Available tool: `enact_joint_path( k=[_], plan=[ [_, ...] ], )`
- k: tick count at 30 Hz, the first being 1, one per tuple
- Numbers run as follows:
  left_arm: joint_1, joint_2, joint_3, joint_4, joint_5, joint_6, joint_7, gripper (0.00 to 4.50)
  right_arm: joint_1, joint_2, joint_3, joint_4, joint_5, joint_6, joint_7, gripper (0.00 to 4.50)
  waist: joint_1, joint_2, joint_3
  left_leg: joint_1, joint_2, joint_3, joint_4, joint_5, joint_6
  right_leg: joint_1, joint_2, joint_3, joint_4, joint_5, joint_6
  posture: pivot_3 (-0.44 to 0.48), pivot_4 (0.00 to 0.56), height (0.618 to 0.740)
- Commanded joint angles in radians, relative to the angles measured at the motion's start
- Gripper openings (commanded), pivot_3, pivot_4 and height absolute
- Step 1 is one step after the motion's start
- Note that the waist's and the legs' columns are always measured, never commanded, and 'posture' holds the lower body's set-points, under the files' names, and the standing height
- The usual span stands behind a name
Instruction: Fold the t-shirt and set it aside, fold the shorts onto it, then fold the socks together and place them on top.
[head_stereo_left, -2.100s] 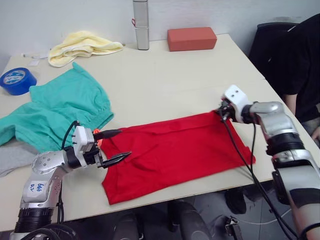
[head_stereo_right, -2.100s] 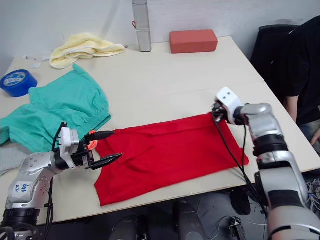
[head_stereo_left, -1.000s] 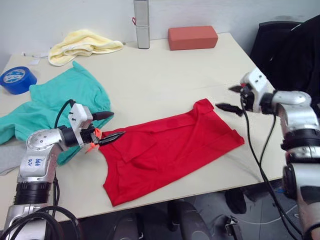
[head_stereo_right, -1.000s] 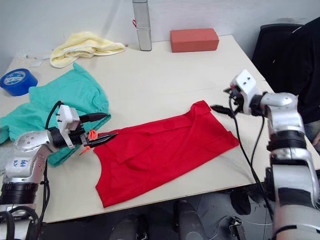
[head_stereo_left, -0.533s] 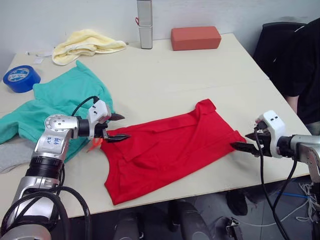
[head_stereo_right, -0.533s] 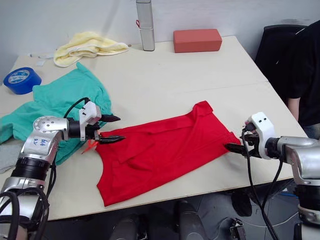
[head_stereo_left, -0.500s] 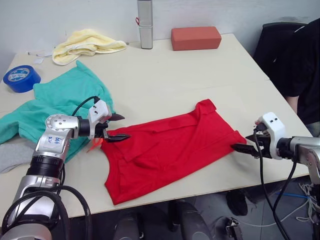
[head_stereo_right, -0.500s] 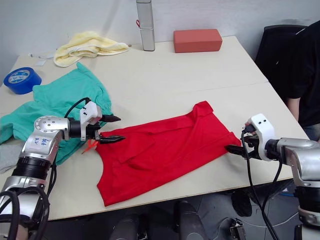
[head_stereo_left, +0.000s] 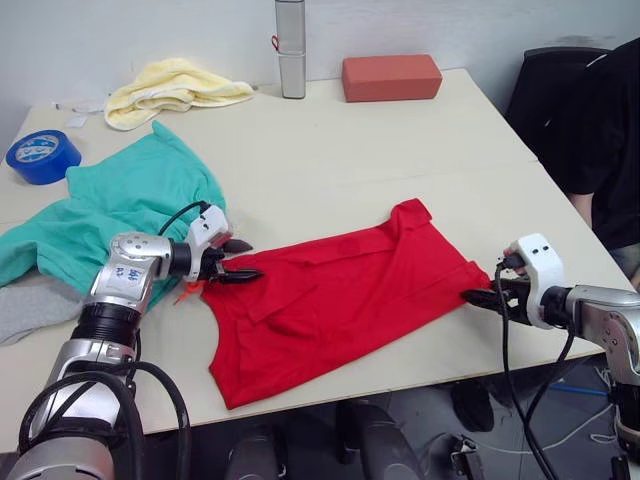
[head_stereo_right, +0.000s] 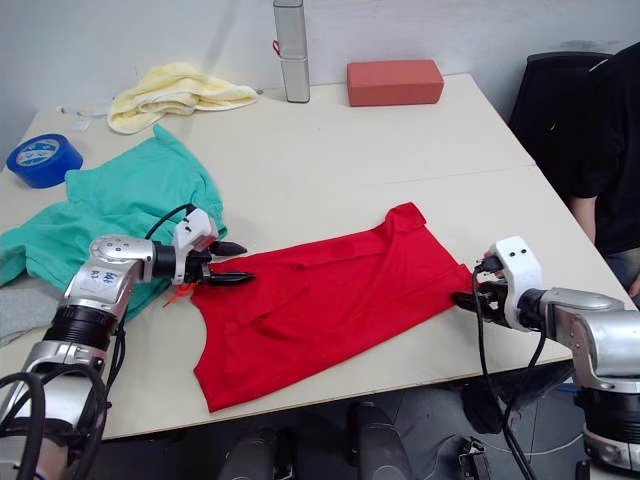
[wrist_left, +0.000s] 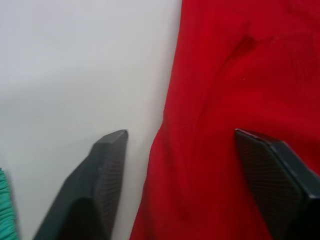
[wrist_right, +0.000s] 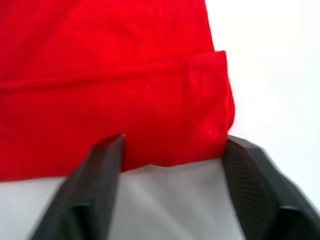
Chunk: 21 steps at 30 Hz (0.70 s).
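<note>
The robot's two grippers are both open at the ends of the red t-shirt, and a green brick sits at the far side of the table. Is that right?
Almost. The brick is red-orange, not green, as the left eye view shows. The rest holds: the left gripper and the right gripper are both open, one at each end of the red t-shirt.

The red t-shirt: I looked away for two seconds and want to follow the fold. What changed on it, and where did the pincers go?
The right pincer let go of the t-shirt's far right corner, which now lies doubled back, and dropped to its near right corner, open. The left pincer, open, moved onto the shirt's left edge. The shorts, yellow cloth, tape roll and brick stayed put.
</note>
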Motion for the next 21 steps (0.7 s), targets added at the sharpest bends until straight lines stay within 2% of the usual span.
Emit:
enact_joint_path(
  k=[1, 5, 8, 15, 21],
  plan=[
    [0.024, 0.007, -0.018, -0.007, 0.021, 0.031, -0.006, 2.3, 0.001, 0.014, -0.012, -0.012, 0.03, -0.005, -0.01, 1.43, 0.0, 0.0, 0.0, 0.0, 0.0, 0.0, 0.0, 0.0, 0.0, 0.0, 0.0, 0.0, 0.0, 0.0, 0.0, 0.0, 0.15, 0.74],
    [0.075, 0.031, -0.018, -0.08, 0.005, 0.103, -0.033, 0.99, 0.002, 0.014, -0.007, -0.005, 0.043, -0.024, -0.013, 0.02, -0.001, 0.0, 0.0, 0.0, 0.0, 0.0, 0.0, 0.0, 0.0, 0.0, 0.0, 0.0, 0.0, 0.0, 0.0, 0.0, 0.15, 0.74],
    [0.134, 0.065, -0.005, -0.201, -0.025, 0.186, -0.049, 0.13, -0.009, 0.007, 0.003, 0.015, 0.046, -0.052, -0.011, 0.0, -0.003, 0.0, 0.0, 0.001, 0.0, 0.001, 0.0, 0.0, 0.0, 0.0, 0.0, 0.001, 0.0, 0.0, 0.0, 0.0, 0.15, 0.74],
    [0.323, 0.119, 0.111, -0.564, -0.153, 0.449, 0.032, 0.03, -0.116, -0.045, 0.067, 0.194, -0.021, -0.244, 0.021, 0.0, -0.005, 0.0, 0.0, 0.002, 0.0, 0.001, -0.001, 0.0, 0.0, 0.0, 0.0, 0.002, 0.001, 0.0, 0.0, 0.0, 0.15, 0.74],
    [0.492, 0.081, 0.21, -0.848, -0.255, 0.634, 0.18, 0.03, -0.306, -0.058, 0.189, 0.494, -0.137, -0.5, 0.078, 0.0, -0.005, 0.0, 0.0, 0.002, 0.0, 0.001, -0.001, 0.0, 0.0, 0.0, 0.0, 0.003, 0.0, 0.0, 0.0, 0.0, 0.15, 0.74]
  ],
)
